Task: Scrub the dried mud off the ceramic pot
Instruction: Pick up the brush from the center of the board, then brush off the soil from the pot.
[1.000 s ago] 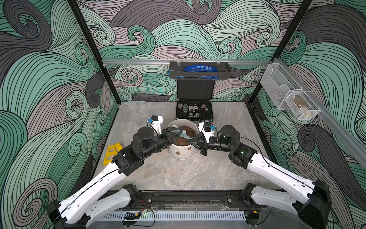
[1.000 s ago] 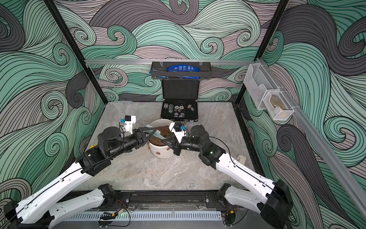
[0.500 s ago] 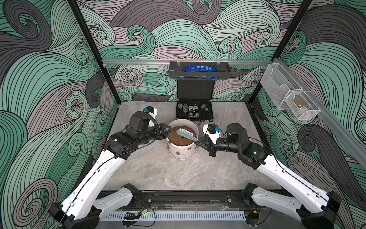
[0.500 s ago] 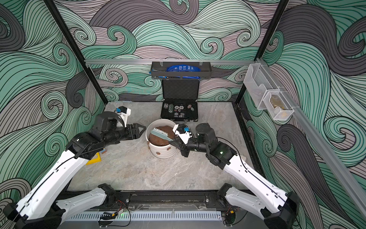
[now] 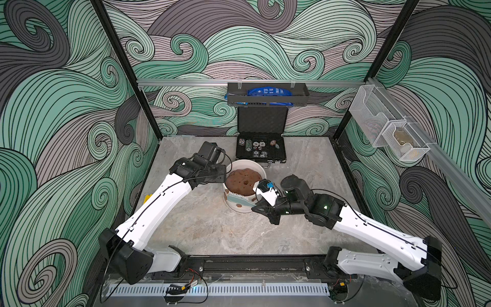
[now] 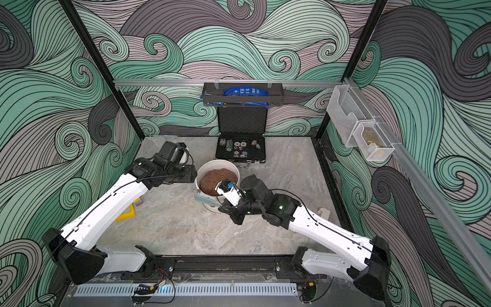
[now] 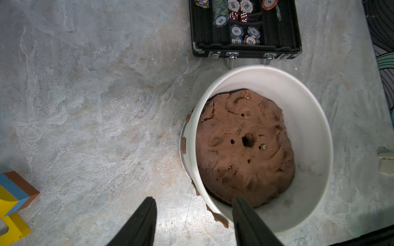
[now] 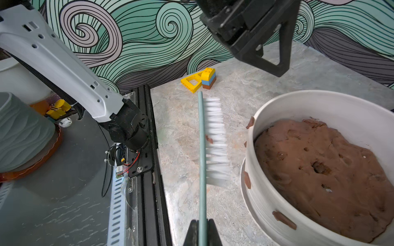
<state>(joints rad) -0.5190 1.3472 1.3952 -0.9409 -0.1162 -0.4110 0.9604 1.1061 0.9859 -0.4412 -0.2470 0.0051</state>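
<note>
The scrubbing looks barely begun: the ceramic pot [image 8: 262, 198] sits on the tabletop [image 5: 212, 234] with dried mud [image 8: 247, 180] patches dotting its outer wall, while the right pincer [image 8: 202, 231] clamps a brush [image 8: 215, 138] just beside that wall and the left pincer [image 7: 193, 199] hangs half-open and empty at the rim.

Case [image 5: 262, 121] behind pot [image 5: 249, 163], brush [image 5: 237, 198] just before it, blocks [image 6: 125, 214] well left.
</note>
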